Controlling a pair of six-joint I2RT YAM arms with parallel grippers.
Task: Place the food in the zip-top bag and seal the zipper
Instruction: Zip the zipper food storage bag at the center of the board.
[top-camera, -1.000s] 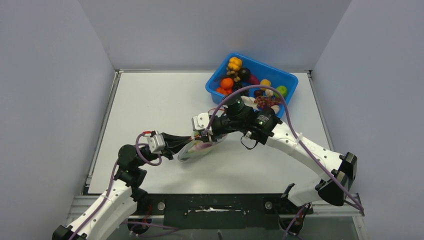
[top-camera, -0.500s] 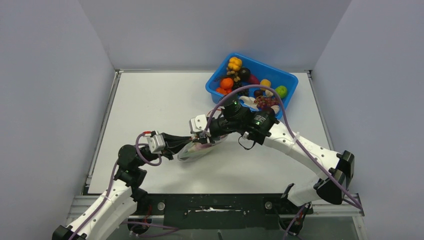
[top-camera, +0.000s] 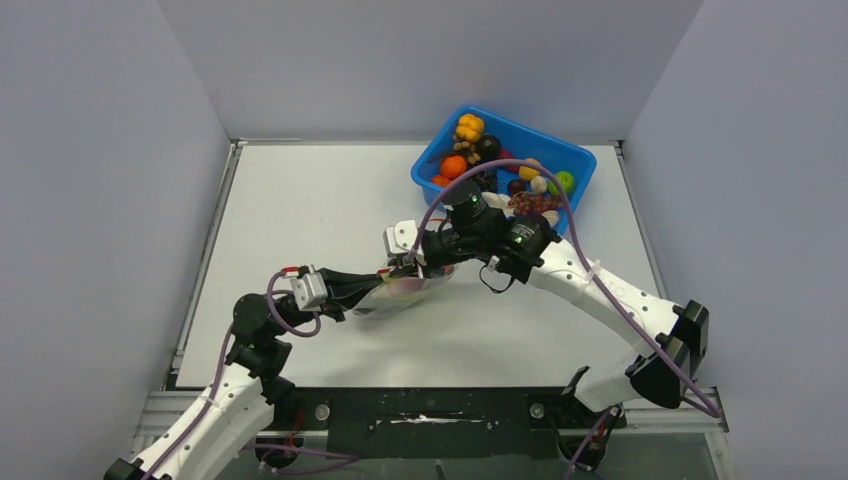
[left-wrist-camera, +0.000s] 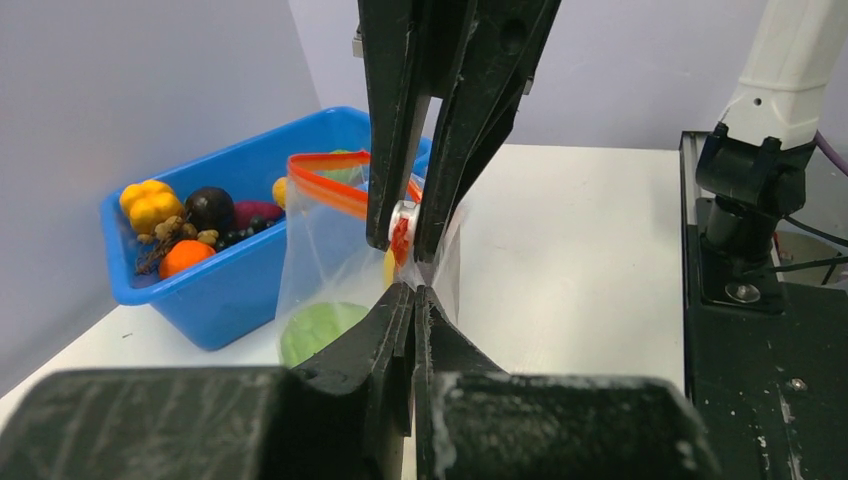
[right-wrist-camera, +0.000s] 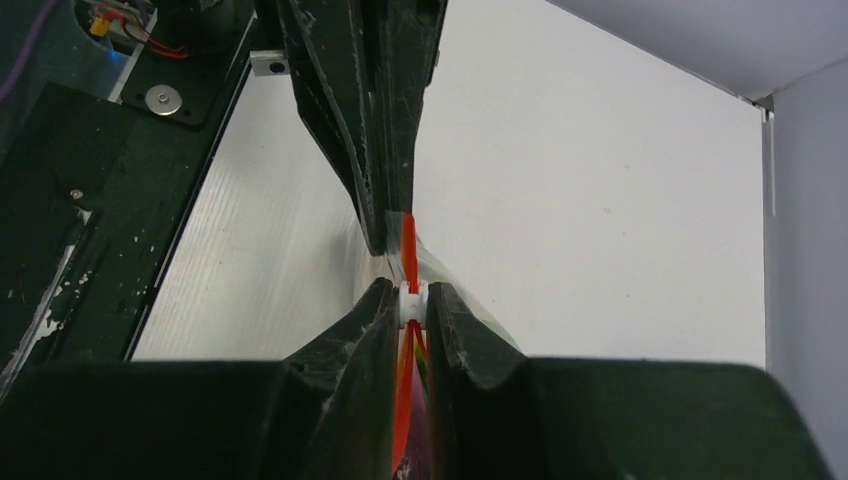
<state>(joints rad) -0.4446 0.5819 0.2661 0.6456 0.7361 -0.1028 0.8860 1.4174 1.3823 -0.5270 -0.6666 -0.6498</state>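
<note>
The clear zip-top bag is held up off the table between the two arms. My left gripper is shut on the bag's plastic at one end of its mouth. My right gripper is shut on the white slider of the red-orange zipper. The zipper gapes open on the far side of the slider. Inside the bag sit a green food piece, something yellow, and a purple piece. In the top view the two grippers meet tip to tip at the bag's mouth edge.
A blue bin at the back right of the table holds several more toy fruits, such as an orange one and a yellow one. Grey walls close in the table on three sides. The arm bases stand at the near edge.
The right gripper's jaws have closed in onto the zipper slider. Both arms and the bag have shifted only slightly.
</note>
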